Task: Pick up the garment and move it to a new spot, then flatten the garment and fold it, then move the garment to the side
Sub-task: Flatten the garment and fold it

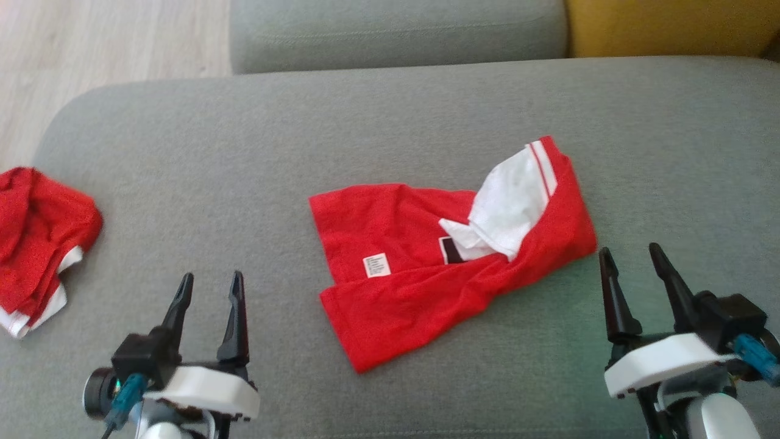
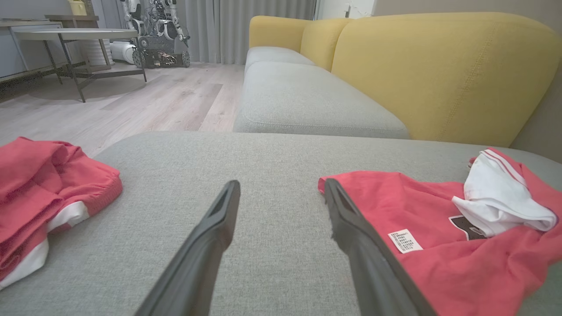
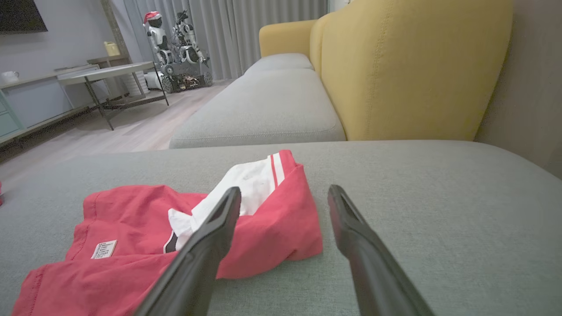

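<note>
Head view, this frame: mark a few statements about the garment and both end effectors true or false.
1. The garment lies on the grey cushion. True.
2. The left end effector is shut on the garment. False: it is open and apart from the cloth.
3. The right end effector is open and holds nothing. True.
4. The garment is folded flat with no white showing. False: it is rumpled, with its white lining turned out.
5. A second red garment lies at the cushion's left edge. True.
</note>
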